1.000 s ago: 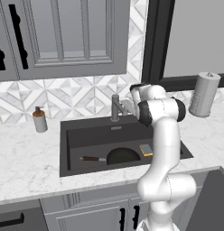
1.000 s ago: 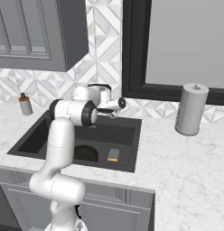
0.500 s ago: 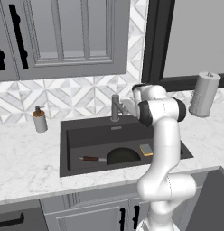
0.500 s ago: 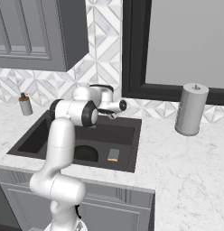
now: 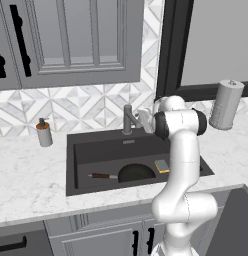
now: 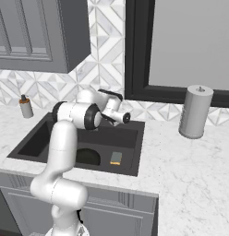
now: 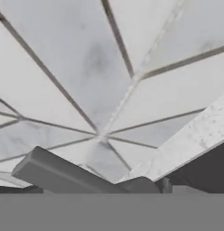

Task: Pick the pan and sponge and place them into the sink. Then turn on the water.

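Pan [image 5: 136, 173] and sponge [image 5: 162, 165] lie in sink [image 5: 96, 152] — apart.

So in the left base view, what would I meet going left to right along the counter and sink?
Soap bottle → pan handle → pan → sponge → paper towel roll.

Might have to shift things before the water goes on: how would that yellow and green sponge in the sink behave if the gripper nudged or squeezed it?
The sponge looks small and soft, so it would probably compress and feel light. Lying flat on the sink floor beside the pan, it should slide rather than roll or tip.
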